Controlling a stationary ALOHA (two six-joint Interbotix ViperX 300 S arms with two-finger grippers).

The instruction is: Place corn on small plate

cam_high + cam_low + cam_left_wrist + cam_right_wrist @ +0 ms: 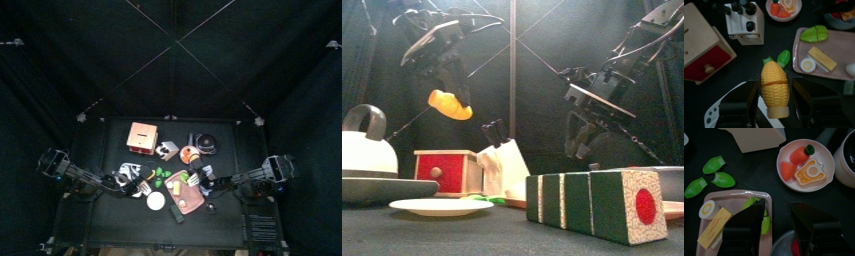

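Your left pincer (774,100) grips the corn (774,87) between its jaws, lifted above the tabletop. Next, carry it over the small plate (438,207) below and lower it; your right pincer (777,225) hangs open, empty.

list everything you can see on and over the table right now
corn: one, yellow, held above the table in the left tool.
small plate: one, white, at the table's front, bare.
board: one, pinkish-brown, carrying an egg half and a yellow slice.
green pieces: three, on the table beside the board.
bowls: two, one white, holding orange food, one grey-blue.
red box: one, at the table's back left.
kettle: one, white.
left tool: shut on the corn.
right tool: open, above the board.
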